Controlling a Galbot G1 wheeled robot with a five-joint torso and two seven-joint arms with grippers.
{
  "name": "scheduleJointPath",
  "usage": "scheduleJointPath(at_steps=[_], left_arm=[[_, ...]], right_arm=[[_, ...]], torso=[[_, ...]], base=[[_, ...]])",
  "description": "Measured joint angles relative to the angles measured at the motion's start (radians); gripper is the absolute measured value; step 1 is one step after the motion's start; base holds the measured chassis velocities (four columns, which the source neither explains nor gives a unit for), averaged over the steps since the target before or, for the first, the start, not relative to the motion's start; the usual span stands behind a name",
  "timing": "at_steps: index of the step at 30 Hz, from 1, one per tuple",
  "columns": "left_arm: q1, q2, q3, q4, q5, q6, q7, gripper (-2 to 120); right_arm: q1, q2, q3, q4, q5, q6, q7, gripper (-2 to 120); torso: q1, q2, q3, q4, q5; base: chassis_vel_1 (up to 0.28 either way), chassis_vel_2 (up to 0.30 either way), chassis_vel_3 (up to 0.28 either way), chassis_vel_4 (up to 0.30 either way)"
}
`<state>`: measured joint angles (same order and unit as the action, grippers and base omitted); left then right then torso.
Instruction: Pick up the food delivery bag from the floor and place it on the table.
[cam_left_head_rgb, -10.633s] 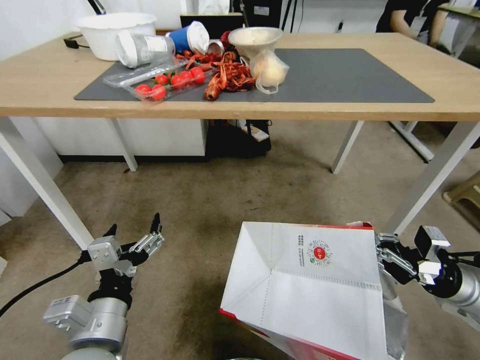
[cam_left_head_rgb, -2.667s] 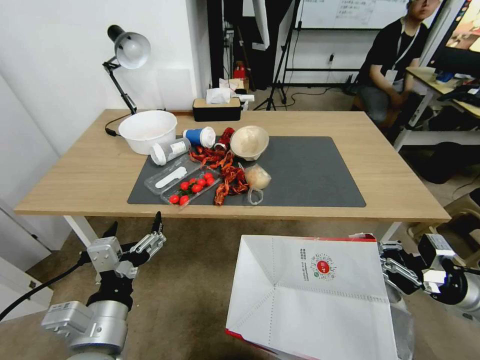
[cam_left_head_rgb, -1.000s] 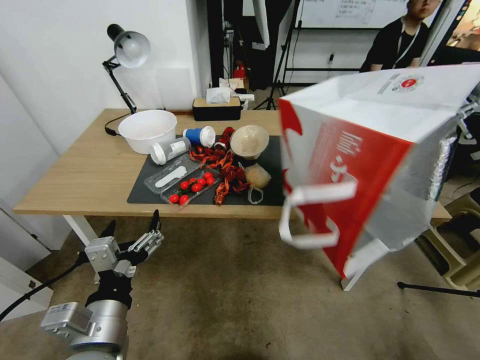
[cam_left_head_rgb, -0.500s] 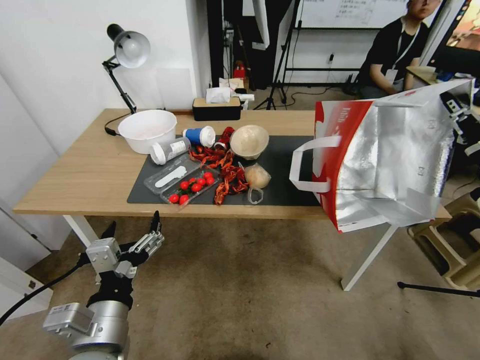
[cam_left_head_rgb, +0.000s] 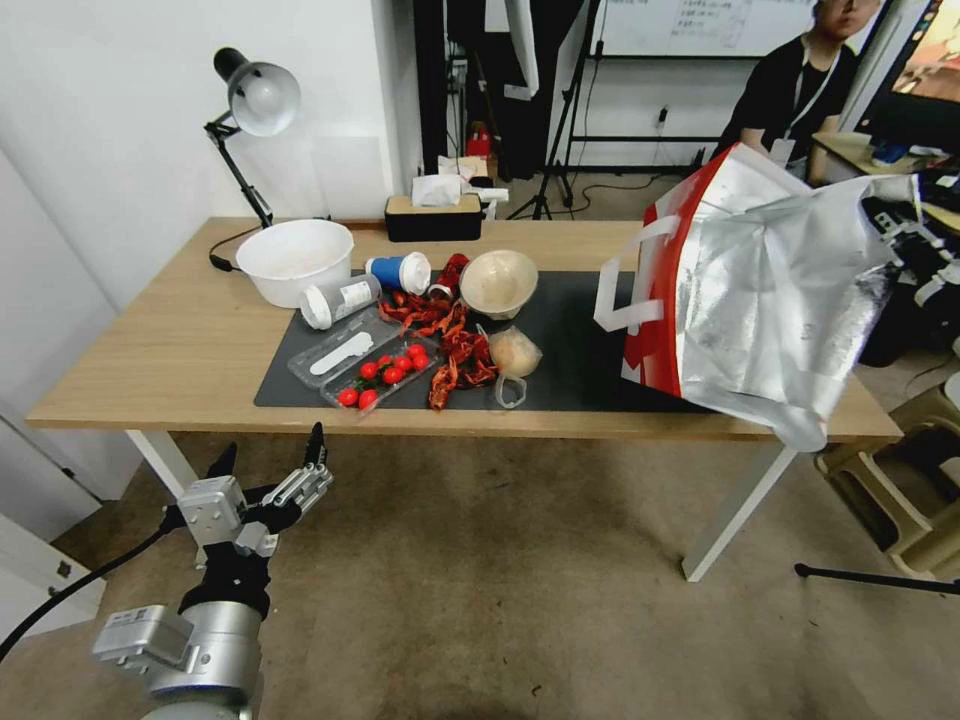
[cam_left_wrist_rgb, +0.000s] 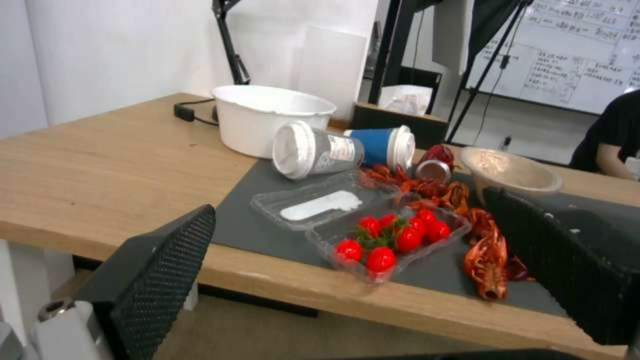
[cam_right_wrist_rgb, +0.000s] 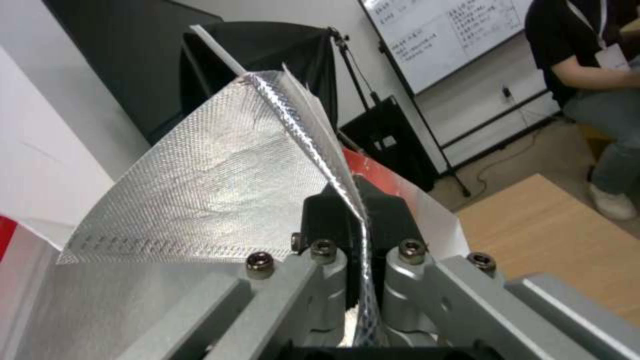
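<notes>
Light-wood table (cam_left_head_rgb: 150, 340) bears food delivery bag (cam_left_head_rgb: 770, 300), rim pinched by right gripper (cam_right_wrist_rgb: 353, 225); left gripper (cam_left_head_rgb: 268, 462) spread.

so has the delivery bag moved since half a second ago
Yes. The food delivery bag has moved up over the table, its red side now over the mat.

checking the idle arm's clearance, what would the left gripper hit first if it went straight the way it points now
Probably the front edge of the table, just before the clear tray of cherry tomatoes. The left gripper is open, below and short of that edge; the exact height is hard to judge.
</notes>
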<state>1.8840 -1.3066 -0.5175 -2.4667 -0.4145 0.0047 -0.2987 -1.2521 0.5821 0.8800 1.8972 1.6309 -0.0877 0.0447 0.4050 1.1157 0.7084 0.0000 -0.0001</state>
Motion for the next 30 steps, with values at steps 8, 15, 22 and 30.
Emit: scheduleJointPath(at_steps=[8,15,22,30], left_arm=[[0.005,-0.002,-0.004,-0.001,0.0,0.001,0.0,100],[0.007,-0.004,-0.005,-0.002,0.0,0.001,-0.001,100],[0.012,-0.007,-0.004,-0.005,0.007,-0.002,-0.001,100],[0.026,-0.01,-0.004,-0.01,0.016,-0.012,-0.001,100]], right_arm=[[0.112,-0.022,-0.106,-0.061,0.008,-0.042,0.076,0],[0.118,-0.028,-0.109,-0.062,0.007,-0.047,0.074,0],[0.119,-0.029,-0.101,-0.064,0.002,-0.039,0.071,25],[0.123,-0.032,-0.1,-0.07,-0.037,-0.023,0.055,53]], torso=[[0.0,0.0,0.0,0.0,0.0003],[0.0,0.0,0.0,0.0,0.0002],[0.0,0.0,0.0,0.0,0.0002],[0.0,0.0,0.0,0.0,0.0001]], base=[[0.0,0.0,0.0,0.0],[0.0,0.0,0.0,0.0],[0.0,0.0,0.0,0.0],[0.0,0.0,0.0,0.0]])
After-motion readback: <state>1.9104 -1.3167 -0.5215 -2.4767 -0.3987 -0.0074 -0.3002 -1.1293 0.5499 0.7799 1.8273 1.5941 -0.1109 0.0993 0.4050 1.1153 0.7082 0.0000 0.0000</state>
